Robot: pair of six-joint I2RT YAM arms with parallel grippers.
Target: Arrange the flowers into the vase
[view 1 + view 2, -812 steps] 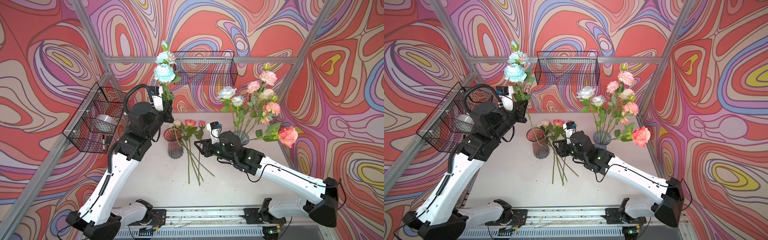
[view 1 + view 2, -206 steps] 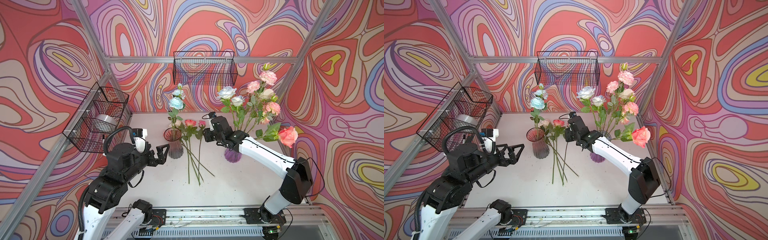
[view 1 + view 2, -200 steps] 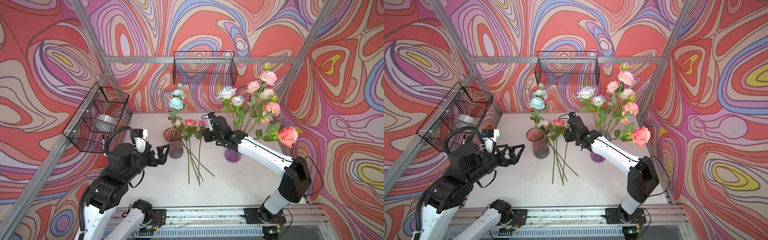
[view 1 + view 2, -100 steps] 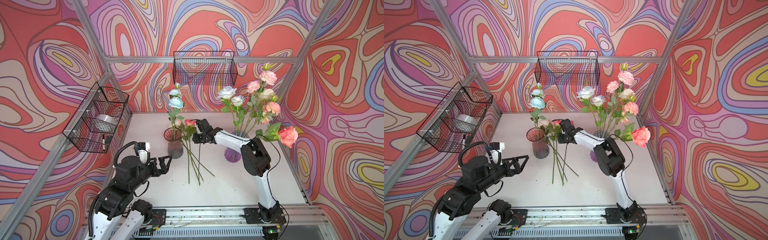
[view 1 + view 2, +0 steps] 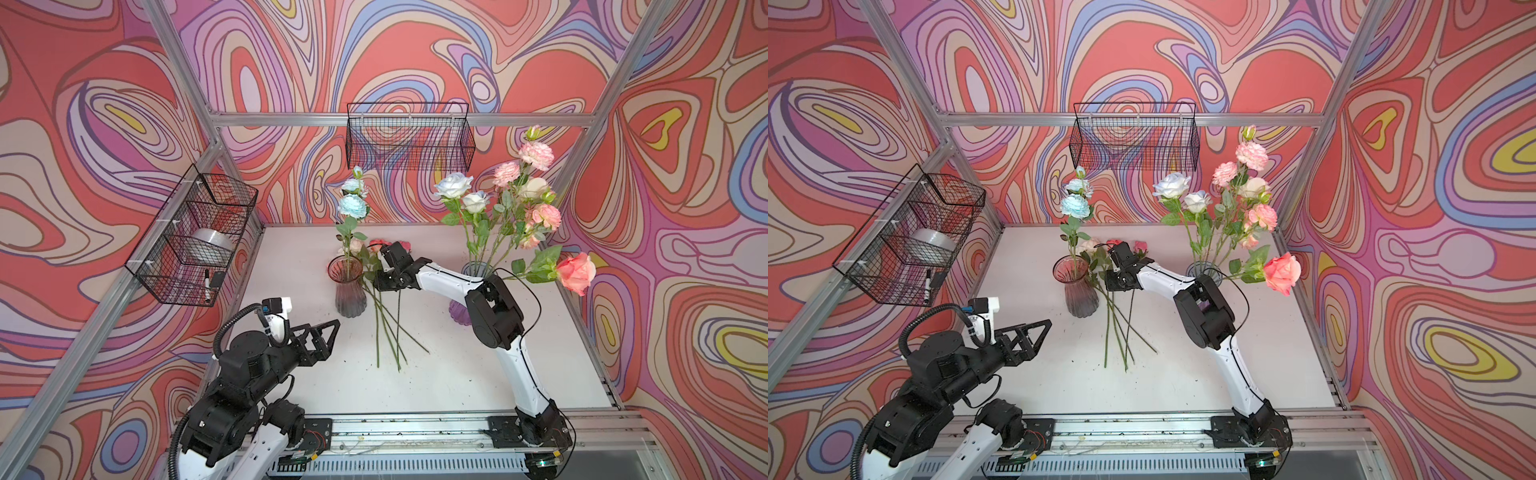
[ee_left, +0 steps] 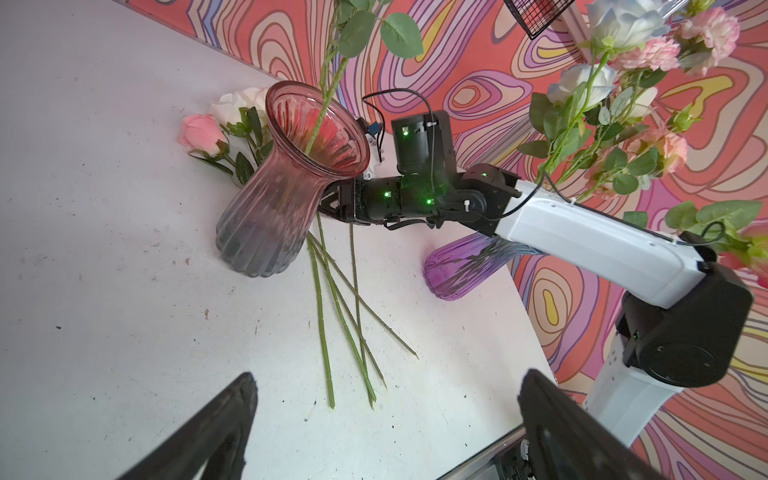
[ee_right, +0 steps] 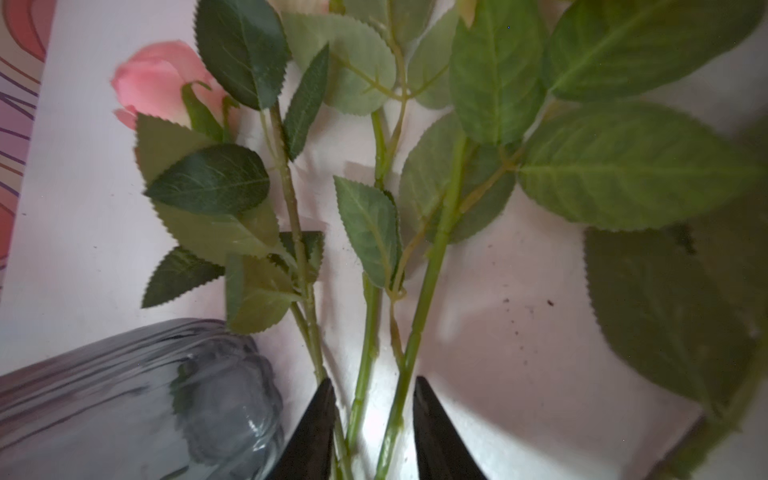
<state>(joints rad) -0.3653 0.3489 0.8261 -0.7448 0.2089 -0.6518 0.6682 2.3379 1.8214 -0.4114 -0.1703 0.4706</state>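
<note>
Rose stems [image 7: 430, 270] btwn right gripper [image 7: 372, 379] jaws, left gripper [image 6: 388, 374] spread wide

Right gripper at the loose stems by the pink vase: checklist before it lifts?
1. Loose stems inside right gripper: ok, two lie between its fingers.
2. Single stem only: not ok, two in the gap, a third at one finger's edge.
3. Grip closed: not ok, gaps show beside both stems.
4. Pink vase upright: ok, close beside the gripper.
5. Vase mouth free: ok, holds only the blue flower.
6. Left gripper clear: ok, open, away from the stems.
</note>
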